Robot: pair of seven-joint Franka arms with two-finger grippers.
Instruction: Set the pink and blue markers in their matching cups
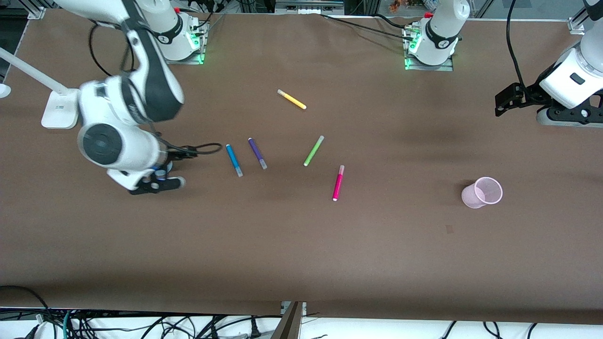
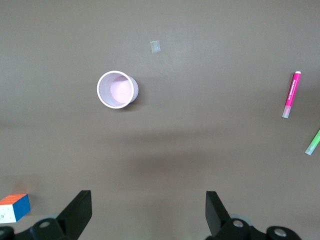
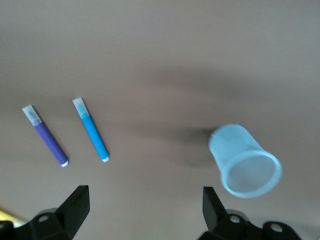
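Note:
The sky-blue marker lies flat beside the dark purple pen; it also shows in the right wrist view. The magenta-pink marker lies nearer the front camera, mid-table, and shows in the left wrist view. The pale pink cup stands upright toward the left arm's end. The pale blue cup stands by my right gripper and is hidden under that arm in the front view. My right gripper is open and empty. My left gripper is open, empty, and waits.
A lime-green pen and a yellow pen lie mid-table. A white lamp base stands at the right arm's end. A colour cube sits near my left gripper. A small tape scrap lies by the pink cup.

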